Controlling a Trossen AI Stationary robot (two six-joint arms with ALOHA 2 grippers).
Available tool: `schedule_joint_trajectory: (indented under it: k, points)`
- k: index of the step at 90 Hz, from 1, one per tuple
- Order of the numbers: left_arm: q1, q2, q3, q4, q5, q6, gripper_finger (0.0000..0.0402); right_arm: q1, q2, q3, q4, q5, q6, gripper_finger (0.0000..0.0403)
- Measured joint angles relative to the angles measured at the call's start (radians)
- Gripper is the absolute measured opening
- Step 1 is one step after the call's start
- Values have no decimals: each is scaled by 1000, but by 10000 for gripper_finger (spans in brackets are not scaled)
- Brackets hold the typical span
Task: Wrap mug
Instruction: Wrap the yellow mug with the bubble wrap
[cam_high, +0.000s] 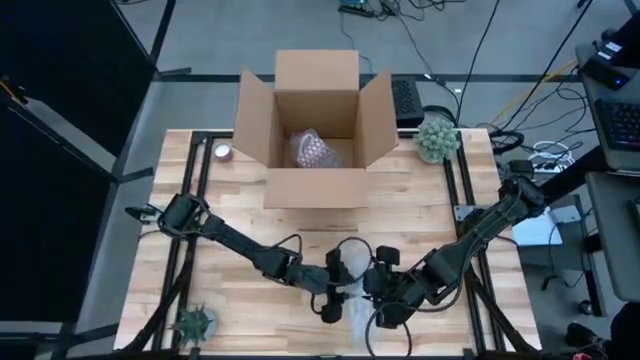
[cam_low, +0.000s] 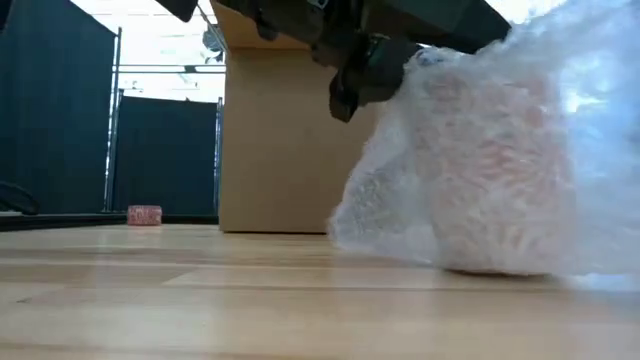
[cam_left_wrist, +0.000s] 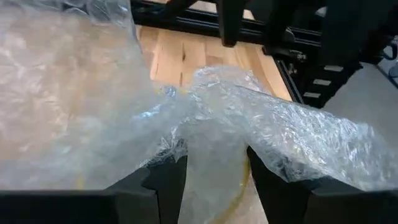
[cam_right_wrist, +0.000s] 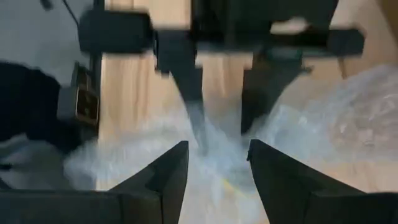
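A small succulent (cam_high: 195, 322) is located at the near left corner of the table (cam_high: 190, 230). The left gripper (cam_high: 335, 300) is positioned at the near centre edge, fingers parted, with bubble wrap (cam_high: 355, 312) lying between them; a firm hold cannot be confirmed. The mug (cam_low: 490, 170) is seen in the low view, bundled in the wrap, resting on the table. The right gripper (cam_high: 385, 308) is held just beside, fingers spread over the wrap. Behind, an open cardboard box (cam_high: 315, 125) is placed
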Motion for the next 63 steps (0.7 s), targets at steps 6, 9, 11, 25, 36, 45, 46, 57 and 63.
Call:
schedule_joint_trajectory:
  k: [6,9,11,25,36,45,46,57,63]
  points:
    - [0,0,0,-1,4,3,160,-7,27,0,-12,6,1,157]
    - [0,0,0,-1,5,3,160,-14,44,-1,-20,6,3,157]
    - [0,0,0,-1,5,3,160,-19,57,-1,-24,8,3,157]
    - [-1,0,-1,-3,9,9,160,-52,137,3,-35,-7,3,157]
    - [-3,0,-2,-7,25,10,160,-59,180,6,-42,-41,3,157]
    - [-13,0,-3,-19,41,5,160,-61,199,6,-19,-90,0,157]
    - [-14,0,-3,-21,45,5,160,-61,201,7,-16,-97,-1,157]
    - [-27,-21,-4,-81,72,11,160,-56,213,6,14,-153,1,157]
    - [-33,-48,-4,-136,73,11,160,-51,216,6,24,-159,6,157]
